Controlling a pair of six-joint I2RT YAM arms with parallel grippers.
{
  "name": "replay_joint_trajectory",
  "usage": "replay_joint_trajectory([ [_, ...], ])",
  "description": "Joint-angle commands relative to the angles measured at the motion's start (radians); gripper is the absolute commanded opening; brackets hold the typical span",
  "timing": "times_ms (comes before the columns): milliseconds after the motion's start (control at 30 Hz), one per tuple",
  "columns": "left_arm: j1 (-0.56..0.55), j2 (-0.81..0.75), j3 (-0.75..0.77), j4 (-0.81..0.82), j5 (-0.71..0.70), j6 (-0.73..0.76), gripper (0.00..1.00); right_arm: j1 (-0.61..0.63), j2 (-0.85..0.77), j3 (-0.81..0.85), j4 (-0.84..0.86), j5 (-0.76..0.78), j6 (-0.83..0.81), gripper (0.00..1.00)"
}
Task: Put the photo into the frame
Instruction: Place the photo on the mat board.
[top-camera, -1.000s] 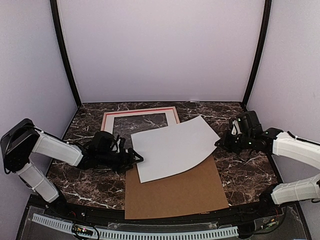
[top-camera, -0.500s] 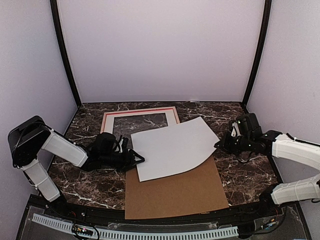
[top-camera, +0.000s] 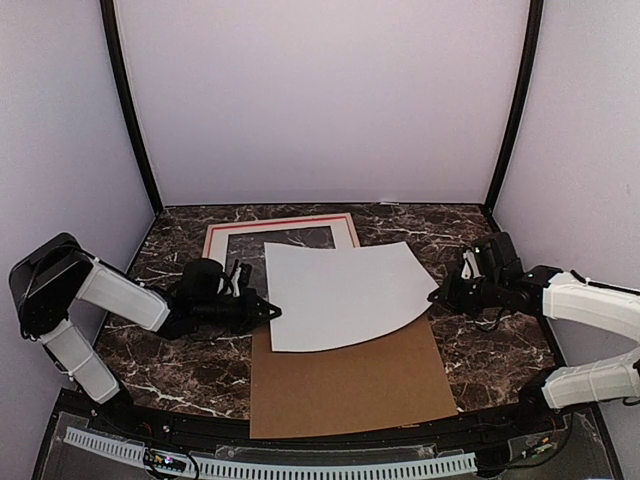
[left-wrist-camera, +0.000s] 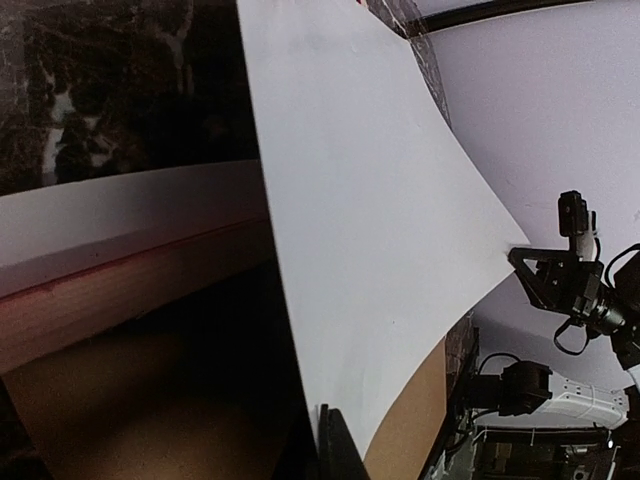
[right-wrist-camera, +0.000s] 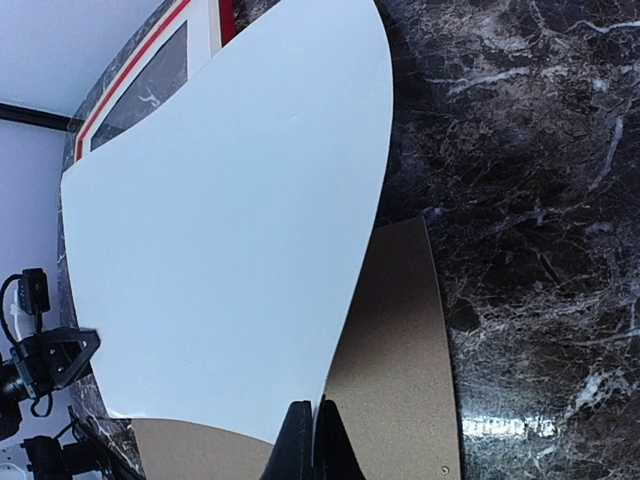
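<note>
The photo (top-camera: 340, 295) (left-wrist-camera: 370, 200) (right-wrist-camera: 230, 230) shows its blank white side up and bows between both arms, above the table. My left gripper (top-camera: 272, 313) (left-wrist-camera: 328, 440) is shut on its left edge. My right gripper (top-camera: 435, 296) (right-wrist-camera: 312, 435) is shut on its right edge, the sheet pinched between thin black fingers. The frame (top-camera: 300, 217) (right-wrist-camera: 150, 50) lies flat at the back left, a red rail around a white inner border; the photo's far edge overlaps its near-right part.
A brown backing board (top-camera: 350, 385) (right-wrist-camera: 395, 350) lies flat under the photo's near half and reaches the front table edge. Dark marble table (top-camera: 480, 350) shows to the right and left. Black corner posts and pale walls enclose the back.
My left gripper has closed on the photo's left edge. The sheet has turned from skewed to nearly square with the frame. The right gripper stayed shut on its edge.
</note>
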Motion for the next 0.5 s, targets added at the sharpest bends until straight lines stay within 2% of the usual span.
replay_joint_trajectory([
  [0,0.036,-0.094,0.044,-0.108,0.019,0.096,0.00,0.006,0.002,0.019,0.045,-0.022,-0.036,0.00],
  [267,0.148,-0.250,0.195,-0.502,0.004,0.319,0.00,0.084,0.060,0.074,0.168,-0.004,-0.050,0.00],
  [467,0.293,-0.264,0.296,-0.709,0.033,0.413,0.00,0.135,0.239,0.173,0.327,0.026,-0.050,0.00],
])
